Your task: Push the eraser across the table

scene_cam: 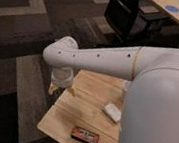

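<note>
White claw (pixel 55 87) is hanging at the far-left edge of the light plank-wood worktop (pixel 77 109); it's part open. Flat dark rectangular eraser with orange-red label (pixel 84 134) is lying near the worktop's front edge, apart from the claw. Small white rounded block (pixel 112 111) is sitting toward the worktop's right side.

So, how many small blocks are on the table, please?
2: the eraser at the table's near edge, the white block beyond it. The arm may hide more. The gripper is by the left edge.
</note>
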